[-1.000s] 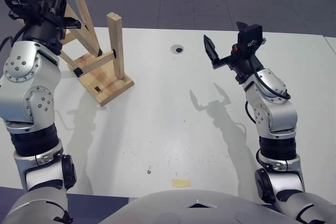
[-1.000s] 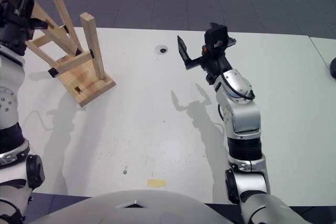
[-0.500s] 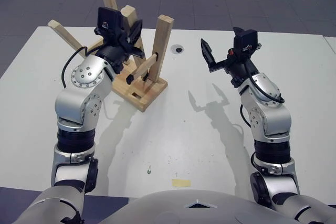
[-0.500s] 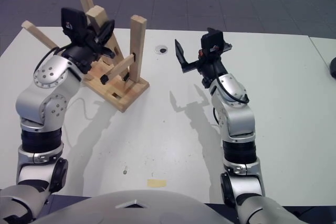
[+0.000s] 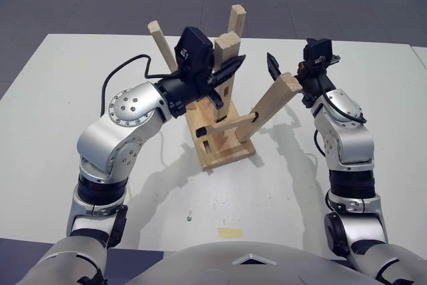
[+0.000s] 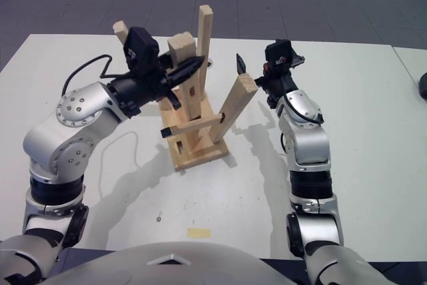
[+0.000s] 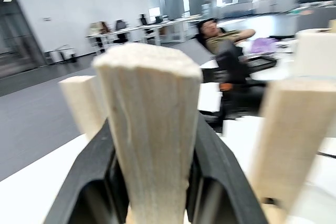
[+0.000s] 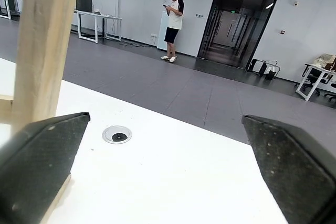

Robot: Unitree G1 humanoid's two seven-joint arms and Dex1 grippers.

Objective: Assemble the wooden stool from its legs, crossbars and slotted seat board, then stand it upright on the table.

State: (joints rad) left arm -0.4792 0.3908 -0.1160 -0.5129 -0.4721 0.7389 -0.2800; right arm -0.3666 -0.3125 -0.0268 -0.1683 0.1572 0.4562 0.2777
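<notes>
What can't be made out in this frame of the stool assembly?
- Head views: the left gripper covers the middle section of the held leg.
- Head views: the tip of the leaning leg overlaps the right gripper; contact cannot be told.
- Left wrist view: blur and the bottom edge cut off where the held leg meets the seat board.

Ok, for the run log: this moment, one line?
stool inverted on table | left claw shut on leg | right claw open beside outer leg
</notes>
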